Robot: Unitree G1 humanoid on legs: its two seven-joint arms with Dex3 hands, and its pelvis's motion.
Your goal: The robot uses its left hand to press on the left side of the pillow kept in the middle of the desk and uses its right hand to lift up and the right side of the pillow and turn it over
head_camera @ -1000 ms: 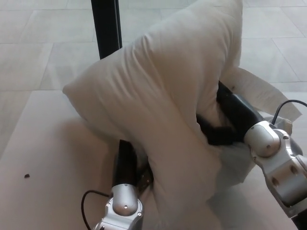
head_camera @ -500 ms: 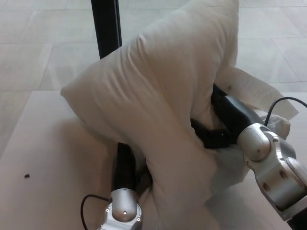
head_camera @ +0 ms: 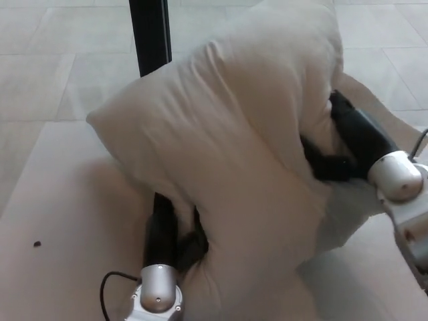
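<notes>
Pillow [head_camera: 234,167], white and bulky, reared up on the pale table [head_camera: 47,267] with its right side raised high and folded over toward the left, so that it stands as a steep hump in the middle of the view. At lower left, the left hand [head_camera: 180,244] reaches under the pillow's near left edge, its black fingers reaching into the pillow; their tips are buried in the fabric, so whether they are spread or closed cannot be told, though the hand appears to pin that side down. A small dark speck [head_camera: 37,244] lies on the table well apart to the left, and a black post [head_camera: 150,33] stands behind the pillow. At right, the right hand [head_camera: 328,164] is pressed into the lifted side from behind, and its dark fingers seem to be closed on a fold of the cloth. Judged from this pose, the lifting step is well advanced and the turn-over is under way but not finished. The next move calls for carrying the raised side farther leftward past the upright, while the left hand keeps the lower edge from sliding, then letting go.
</notes>
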